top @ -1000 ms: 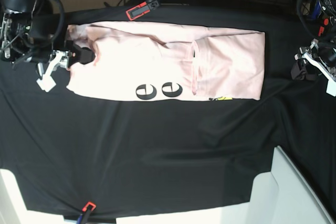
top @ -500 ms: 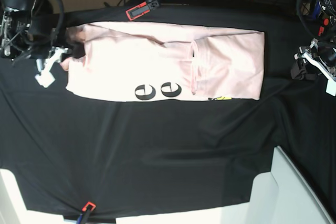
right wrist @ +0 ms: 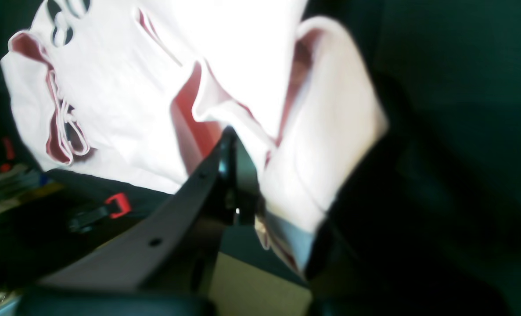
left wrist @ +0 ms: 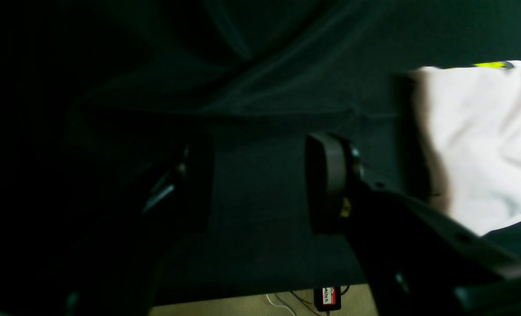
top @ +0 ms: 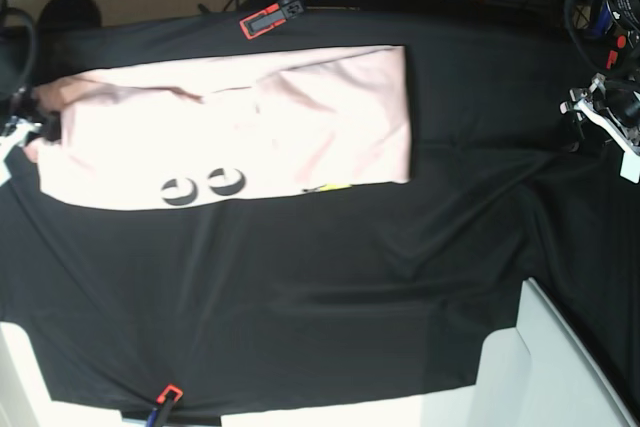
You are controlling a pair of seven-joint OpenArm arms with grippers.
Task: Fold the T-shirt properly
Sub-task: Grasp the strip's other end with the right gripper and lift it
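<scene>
A pale pink T-shirt (top: 230,122) lies as a long folded band across the far half of the black table cloth (top: 320,287), its length running side to side in the base view. Two round black letter shapes (top: 200,187) and a sliver of yellow print (top: 330,187) show along its near edge.

At the band's end on the left of the base view, the right gripper (top: 30,127) is clamped on the T-shirt's edge. The right wrist view shows the jaws pressed together with a bunched fold of pink fabric (right wrist: 313,145) caught between them, and the cloth rising away from the grip in loose folds with a redder inner side showing.

The left gripper (top: 600,122) sits well apart from the T-shirt, at the far right of the base view, over bare black cloth. In the left wrist view its fingers (left wrist: 326,180) stand apart with nothing between them; the T-shirt's near end (left wrist: 475,140) appears only at the right of that view, clear of the jaws.

A red and black clamp (top: 265,20) grips the table cloth's far edge just beyond the T-shirt. A second clamp (top: 167,397) holds the near edge. A white surface (top: 560,377) fills the lower right corner.
</scene>
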